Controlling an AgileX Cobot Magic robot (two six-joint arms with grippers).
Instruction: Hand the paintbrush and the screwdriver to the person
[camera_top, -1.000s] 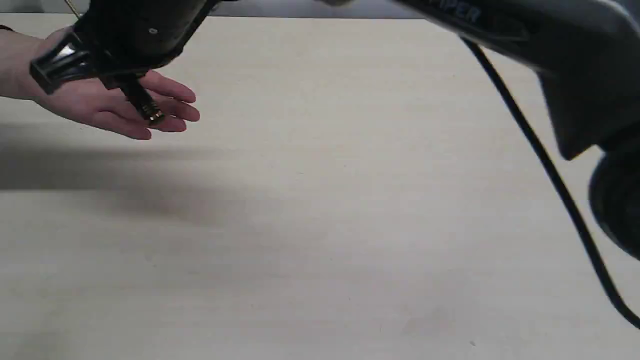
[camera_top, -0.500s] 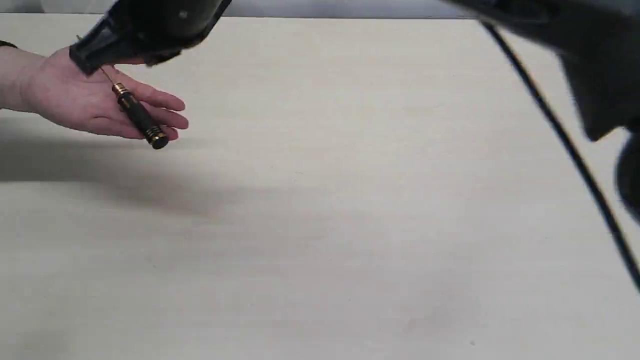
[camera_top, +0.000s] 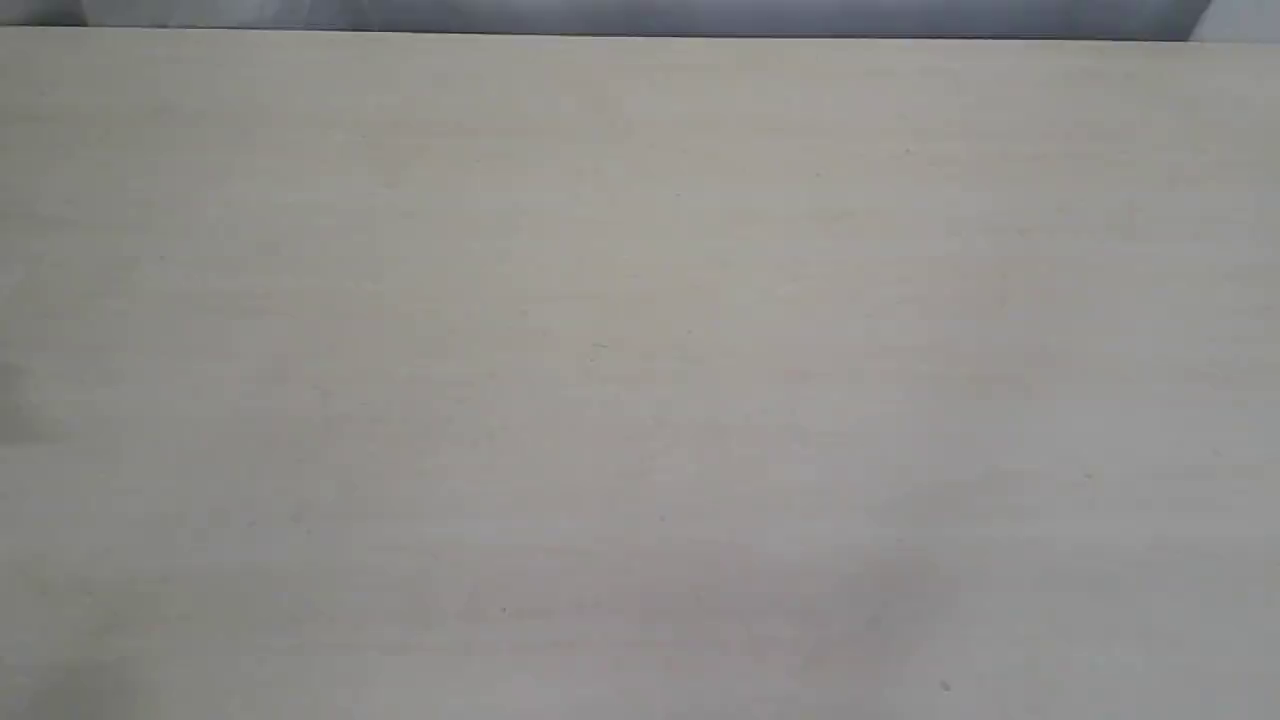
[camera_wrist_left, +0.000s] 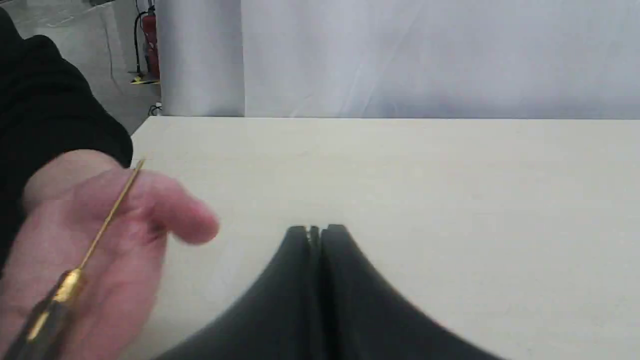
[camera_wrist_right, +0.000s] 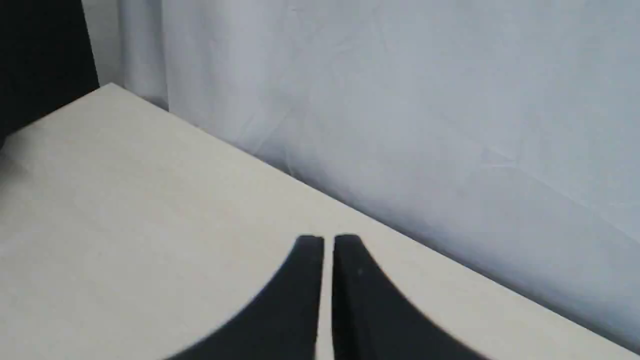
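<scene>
In the left wrist view the person's bare hand (camera_wrist_left: 125, 240), with a black sleeve above it, holds the screwdriver (camera_wrist_left: 75, 280); its thin gold shaft points up across the palm and its black handle runs off the frame edge. My left gripper (camera_wrist_left: 316, 231) is beside the hand, apart from it, shut with nothing between its fingers. In the right wrist view my right gripper (camera_wrist_right: 328, 241) hangs over the table near its back edge, fingers nearly together and empty. The paintbrush shows in no view. The exterior view holds neither arm nor hand.
The pale wooden table (camera_top: 640, 380) fills the exterior view. A grey-white curtain (camera_wrist_right: 400, 100) hangs behind the table's back edge. A red fire extinguisher (camera_wrist_left: 150, 45) stands on the floor far behind the table corner.
The screwdriver went from my right gripper into the person's palm. My right arm and the hand have since left the exterior view.
</scene>
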